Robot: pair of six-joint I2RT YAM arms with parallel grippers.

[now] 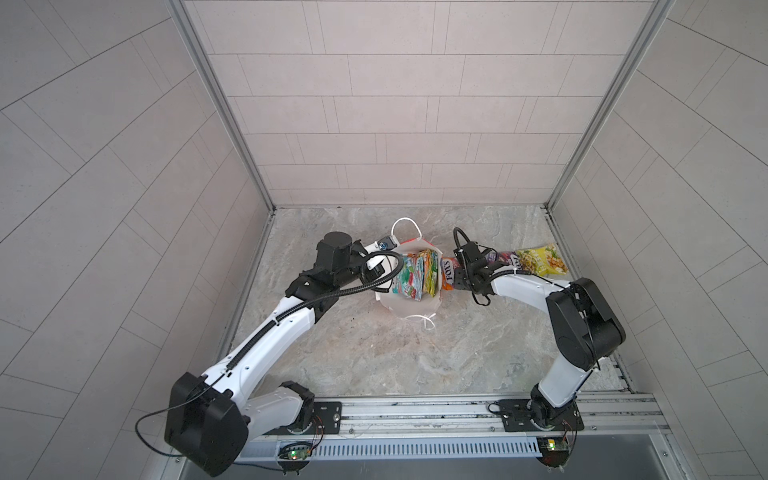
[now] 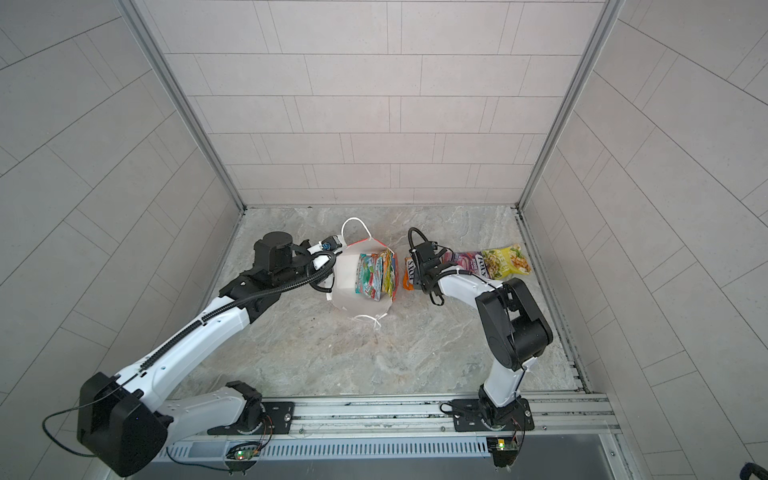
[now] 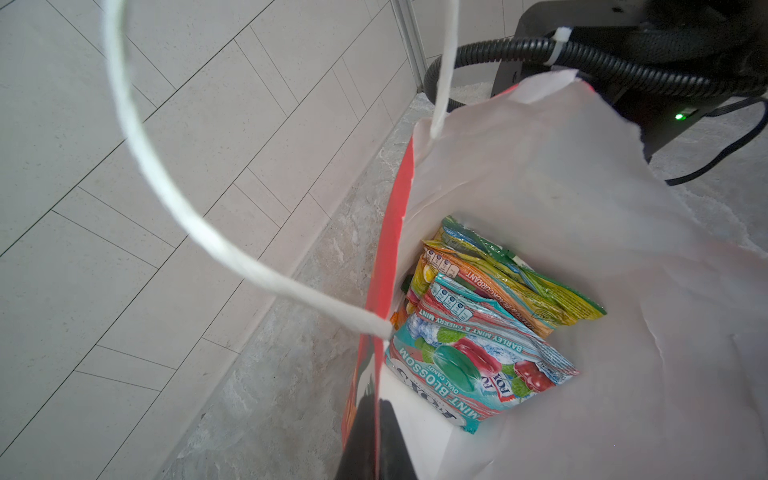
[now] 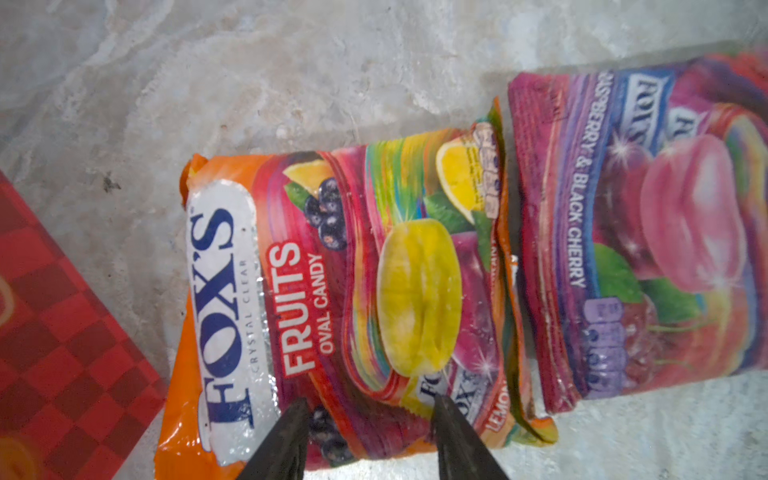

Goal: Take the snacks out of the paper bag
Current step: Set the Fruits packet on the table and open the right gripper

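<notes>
Right wrist: right gripper (image 4: 370, 401) parted over glossy crinkled orange packet (image 4: 232, 291); left gripper (image 3: 377, 407) clamps the paper bag (image 3: 582, 208) rim.

The grey marble-patterned flat tabletop (image 1: 374, 357) occupies the centre. Pale grey rectangular-tiled wall panels (image 1: 395, 104) enclose it at 9, 12 and 3 o'clock. Silver aluminium corner posts (image 1: 222, 104) rise at 11 and 1 o'clock. A silver grooved aluminium rail (image 1: 415, 409) runs along the 6 o'clock edge. Lighting is even and soft, with faint shadows.
</notes>
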